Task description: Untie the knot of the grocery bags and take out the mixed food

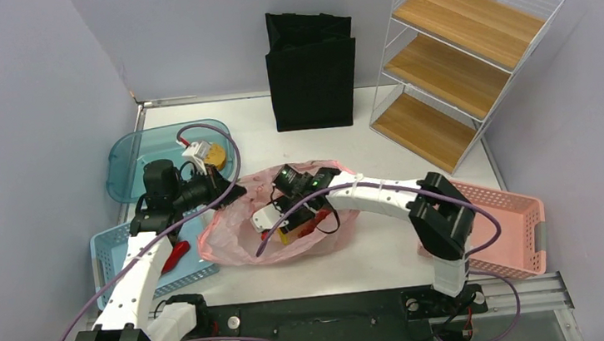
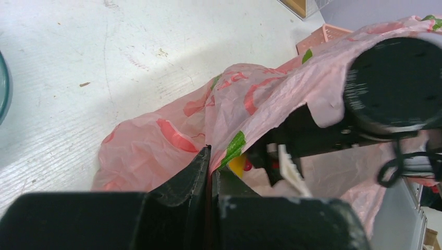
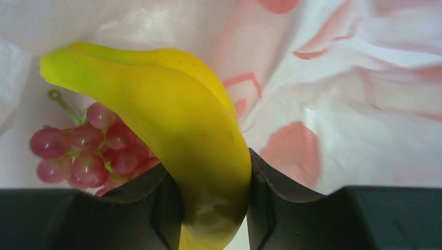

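Fingers of the right gripper pressed on both flanks of the banana, clamped across its width near one end; its long axis ran straight ahead from the jaws, then curved to the left of the wrist view; the red fruit cluster lay just beside it on that left side, low in the grocery bag, apparently clear of the jaws. Fingers of the left gripper were together, pinching the film at the bag's rim and holding the mouth up; no knot could be made out, and the mouth stood open. Only the right arm reached inside the bag, so it served the food; the left arm only held. Bag film lay around the right wrist; the exit, in my judgement, lay upward and back through the mouth; a snag on that film was the risk. Bare table lay near; the pink basket stood to the right, the blue basket to the left.
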